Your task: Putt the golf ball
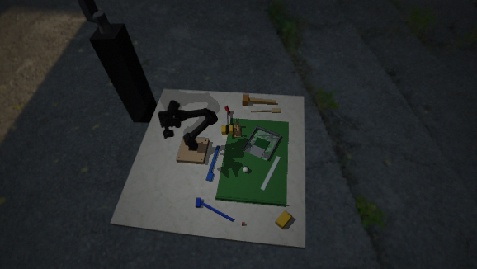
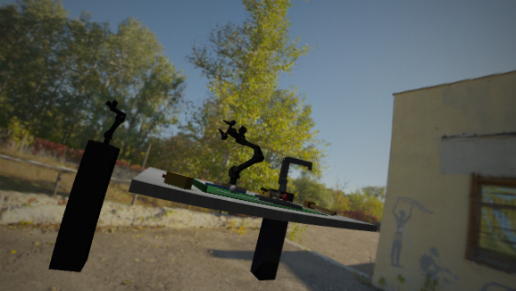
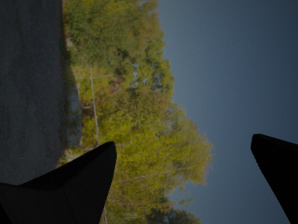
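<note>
The hand (image 1: 168,133) is held wide apart and empty, raised off the bench (image 1: 165,198) at the left. The red putter (image 1: 227,114) stands upright at the green mat's (image 1: 252,186) back corner, beside a yellow block (image 1: 224,129); this neighbour could be knocked on approach. Further right, the golf ball (image 1: 245,169) could be overshot past the raised green (image 1: 262,143).

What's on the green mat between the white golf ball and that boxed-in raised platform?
In the top view, only bare green mat in dark leafy shadow lies between the golf ball and the raised platform. The pale bar lies off to one side.
</note>
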